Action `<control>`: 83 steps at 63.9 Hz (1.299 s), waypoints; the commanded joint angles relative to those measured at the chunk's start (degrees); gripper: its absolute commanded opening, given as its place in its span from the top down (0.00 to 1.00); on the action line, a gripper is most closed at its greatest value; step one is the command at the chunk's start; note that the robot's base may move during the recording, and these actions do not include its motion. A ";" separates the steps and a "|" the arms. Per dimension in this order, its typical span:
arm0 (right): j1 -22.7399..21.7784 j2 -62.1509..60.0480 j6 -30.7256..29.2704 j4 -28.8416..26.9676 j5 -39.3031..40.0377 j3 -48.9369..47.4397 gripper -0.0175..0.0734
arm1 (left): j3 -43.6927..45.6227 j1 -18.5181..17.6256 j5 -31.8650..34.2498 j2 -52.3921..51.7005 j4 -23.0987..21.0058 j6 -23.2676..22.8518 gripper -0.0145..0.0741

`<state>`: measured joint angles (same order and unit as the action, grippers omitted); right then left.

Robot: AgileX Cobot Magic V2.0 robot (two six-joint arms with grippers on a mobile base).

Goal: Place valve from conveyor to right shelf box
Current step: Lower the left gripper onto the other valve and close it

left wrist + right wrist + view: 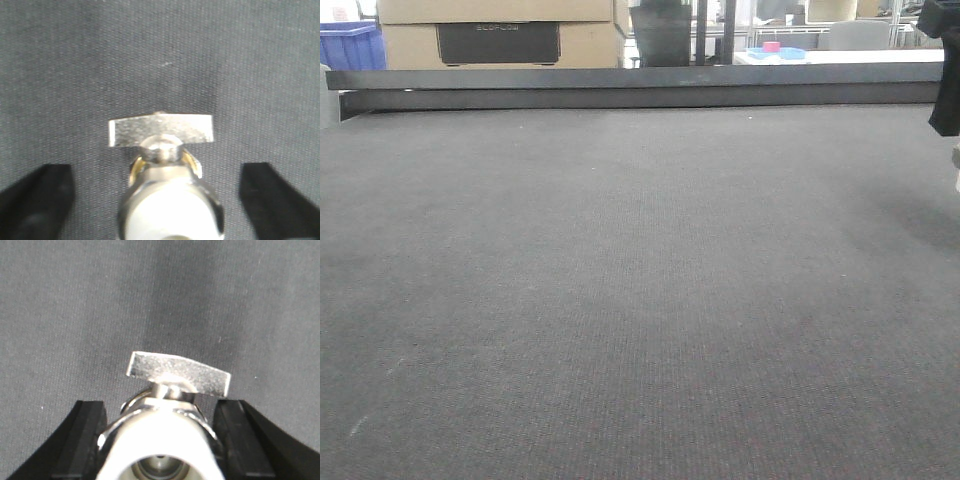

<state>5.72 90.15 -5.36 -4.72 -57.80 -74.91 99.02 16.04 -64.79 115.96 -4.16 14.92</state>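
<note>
The conveyor (620, 280) is a wide dark-grey woven belt with a black rail (620, 85) along its far edge. In the right wrist view a silvery valve (160, 440) with a white cap and a flat metal handle sits between the black fingers (87, 435). My right gripper (160, 405) is shut on it, with both fingers against its sides. In the left wrist view another valve (170, 205) lies on the belt. My left gripper (156, 167) is open, its fingers (40, 200) standing wide apart on either side of that valve. The right shelf is out of view.
Part of my right arm (945, 70) shows at the front view's far right edge. Behind the rail stand cardboard boxes (500, 30), a blue crate (350, 45) and a white table with small coloured items (775, 50).
</note>
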 commanded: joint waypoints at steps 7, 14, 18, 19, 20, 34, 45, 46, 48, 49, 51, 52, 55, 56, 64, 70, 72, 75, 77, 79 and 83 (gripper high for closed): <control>0.11 -1.23 -0.07 -0.02 2.12 -0.21 0.97 | 1.27 -0.38 -0.31 -0.55 -0.65 0.17 0.69; 0.11 -1.23 -0.07 -0.02 2.37 -0.21 0.97 | 2.36 -0.38 -1.38 -1.83 -0.65 -0.06 0.96; 0.11 -1.23 -0.07 -0.02 2.48 -0.32 0.97 | 3.13 -0.38 -2.73 -2.78 -1.00 -0.06 0.96; 0.11 -1.36 -0.07 -0.02 2.48 -0.32 0.97 | 3.15 -0.38 -2.99 -3.11 -1.32 -0.18 0.96; 0.11 -1.36 -0.07 -0.02 2.48 -0.32 0.97 | 3.25 -0.38 -3.12 -3.59 -1.58 -0.19 0.96; 0.11 -4.03 -0.07 -0.02 4.24 -0.56 0.97 | 3.40 -2.30 -5.17 -11.35 -4.60 -0.80 0.96; 0.11 -6.88 -0.07 -0.02 4.39 -2.88 0.97 | 3.57 -7.18 -5.17 -18.13 -0.64 -5.81 0.96; 0.11 -7.03 -0.07 -0.02 4.30 -3.19 0.97 | 3.69 -7.73 -5.17 -18.65 -0.17 -6.27 0.96; 0.11 -7.52 -0.07 -0.02 4.17 -3.92 0.97 | 3.80 -9.22 -5.17 -19.55 0.78 -7.12 0.96; 0.11 -7.57 -0.07 -0.02 4.08 -4.33 0.97 | 3.81 -9.82 -5.17 -19.99 1.21 -7.91 0.96; 0.11 -7.97 -0.07 -0.02 3.74 -5.20 0.97 | 3.96 -10.99 -5.17 -20.81 2.15 -8.85 0.96; 0.11 -8.13 -0.07 -0.02 3.33 -5.66 0.97 | 3.96 -11.56 -5.17 -21.24 2.32 -9.11 0.96; 0.11 -8.60 -0.07 -0.02 2.33 -7.50 0.97 | 4.05 -13.28 -5.17 -22.55 2.91 -10.68 0.96; 0.11 -8.72 -0.07 -0.02 2.15 -7.76 0.97 | 4.05 -13.80 -5.17 -22.97 3.19 -11.10 0.96; 0.11 -10.08 -0.07 -0.02 -0.81 -12.46 0.97 | 4.05 -17.19 -5.17 -26.48 3.18 -13.06 0.96; 0.11 -11.58 -0.07 -0.02 -1.52 -15.29 0.97 | 4.05 -18.55 -5.17 -28.99 3.18 -14.06 0.96; 0.11 -12.31 -0.07 -0.02 -1.65 -15.99 0.97 | 4.05 -18.83 -5.17 -29.74 3.08 -14.06 0.96; 0.11 -13.32 -0.07 -0.02 -1.69 -16.87 0.97 | 4.05 -19.09 -5.17 -30.88 2.97 -14.06 0.96; 0.11 -14.06 -0.07 -0.10 -1.69 -17.45 0.97 | 4.05 -19.18 -5.17 -31.64 2.97 -14.06 0.96; 0.11 -14.79 -0.07 -0.10 -1.69 -17.67 0.97 | 4.05 -19.18 -5.17 -32.41 2.97 -14.06 0.96; 0.11 -16.20 -0.07 -0.10 -1.69 -18.64 0.97 | 4.05 -19.18 -5.17 -34.05 2.97 -14.06 0.96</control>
<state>5.81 76.83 -5.36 -4.72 -61.61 -91.45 102.36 -2.74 -71.27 84.99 -1.30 1.44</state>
